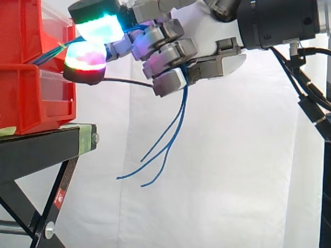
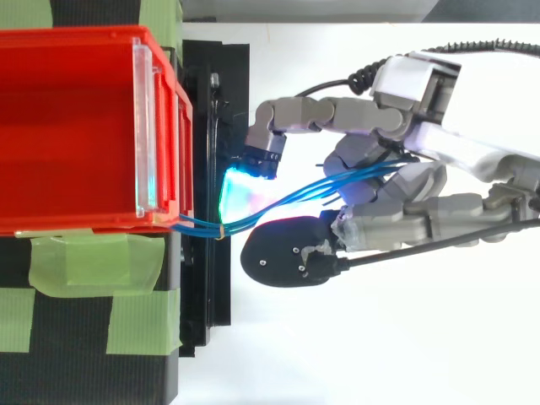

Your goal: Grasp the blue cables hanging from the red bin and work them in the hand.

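Gripping the blue cables (image 2: 291, 194) in its curled fingers, the hand (image 1: 170, 51) is hovering just off the front of the red bin (image 2: 76, 34), above the edge of the black stand (image 1: 41, 144). The strands are leaving the bin's front corner, running roughly level into the hand, and then dangling as loose ends below the fingers. Working them is probably turning on that level stretch: the bin is lying straight ahead of the glowing fingertips (image 1: 101, 26), so drawing away would tighten it.
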Robot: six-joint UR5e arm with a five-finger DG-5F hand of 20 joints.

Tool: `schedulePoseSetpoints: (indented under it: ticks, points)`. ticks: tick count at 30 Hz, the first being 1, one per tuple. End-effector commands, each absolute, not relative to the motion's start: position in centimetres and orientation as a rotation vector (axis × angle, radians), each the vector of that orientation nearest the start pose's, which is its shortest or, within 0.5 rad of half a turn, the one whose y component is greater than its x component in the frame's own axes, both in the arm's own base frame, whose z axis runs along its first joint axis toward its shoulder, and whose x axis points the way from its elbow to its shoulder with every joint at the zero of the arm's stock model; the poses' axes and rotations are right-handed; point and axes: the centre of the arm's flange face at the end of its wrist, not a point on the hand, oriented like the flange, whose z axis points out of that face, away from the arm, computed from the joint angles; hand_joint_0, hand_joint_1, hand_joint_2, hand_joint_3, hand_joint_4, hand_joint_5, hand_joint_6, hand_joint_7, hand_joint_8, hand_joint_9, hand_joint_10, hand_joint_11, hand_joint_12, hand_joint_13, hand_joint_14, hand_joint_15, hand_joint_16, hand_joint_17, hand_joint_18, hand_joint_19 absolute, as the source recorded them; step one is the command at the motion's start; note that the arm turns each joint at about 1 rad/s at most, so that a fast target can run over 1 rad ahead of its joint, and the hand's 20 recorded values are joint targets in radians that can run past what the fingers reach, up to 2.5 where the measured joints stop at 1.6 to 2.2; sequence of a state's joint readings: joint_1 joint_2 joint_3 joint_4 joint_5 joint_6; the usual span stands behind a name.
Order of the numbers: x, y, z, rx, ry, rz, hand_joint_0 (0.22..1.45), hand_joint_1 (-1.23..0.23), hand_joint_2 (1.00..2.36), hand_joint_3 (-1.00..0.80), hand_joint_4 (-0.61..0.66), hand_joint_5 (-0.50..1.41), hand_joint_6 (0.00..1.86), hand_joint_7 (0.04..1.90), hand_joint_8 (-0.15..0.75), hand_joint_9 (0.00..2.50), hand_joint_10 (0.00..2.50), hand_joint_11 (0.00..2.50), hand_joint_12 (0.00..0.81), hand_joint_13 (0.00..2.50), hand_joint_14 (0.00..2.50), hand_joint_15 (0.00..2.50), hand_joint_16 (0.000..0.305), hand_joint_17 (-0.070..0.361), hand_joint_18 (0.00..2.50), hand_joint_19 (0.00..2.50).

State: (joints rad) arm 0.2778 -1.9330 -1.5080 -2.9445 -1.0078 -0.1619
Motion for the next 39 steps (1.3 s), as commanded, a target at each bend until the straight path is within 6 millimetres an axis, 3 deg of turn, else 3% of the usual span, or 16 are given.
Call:
schedulePoseSetpoints:
  ticks: [1,7,20,25,34,39]
  points:
    - [62.9,-1.54,33.98,1.24,1.176,0.793,0.87,-0.6,1.02,-0.29,0.3,0.31,0.22,1.34,0.277,1.05,2.5,2.5,0.411,1.28,2.5,1.82,0.041,0.093,1.34,1.13]
    - [62.9,-1.56,33.98,1.236,1.179,0.786,0.84,-0.59,1.02,-0.62,0.29,0.31,0.23,1.33,0.277,1.05,2.5,2.5,0.411,1.28,2.5,1.82,0.041,0.093,1.34,1.13]
    - [62.9,-1.56,33.98,1.234,1.181,0.784,0.84,-0.62,1.01,-0.83,0.29,0.33,0.35,1.29,0.277,1.05,2.5,2.5,0.411,1.28,2.5,1.82,0.041,0.093,1.34,1.13]
    - [62.9,-1.46,33.98,1.229,1.185,0.781,0.91,-0.63,1.02,-0.63,0.29,0.35,0.35,1.28,0.277,1.05,2.5,2.5,0.411,1.28,2.5,1.82,0.041,0.093,1.34,1.13]
    - [63.05,-1.52,33.98,1.219,1.18,0.779,0.95,-0.61,1.03,-0.23,0.29,0.39,0.03,1.4,0.277,1.05,2.5,2.5,0.411,1.28,2.5,1.82,0.041,0.093,1.34,1.13]
    - [63.18,-1.49,34.08,1.207,1.175,0.777,0.97,-0.6,1.03,-0.02,0.29,0.39,0.0,1.39,0.277,1.05,2.5,2.5,0.411,1.28,2.5,1.82,0.041,0.093,1.34,1.13]
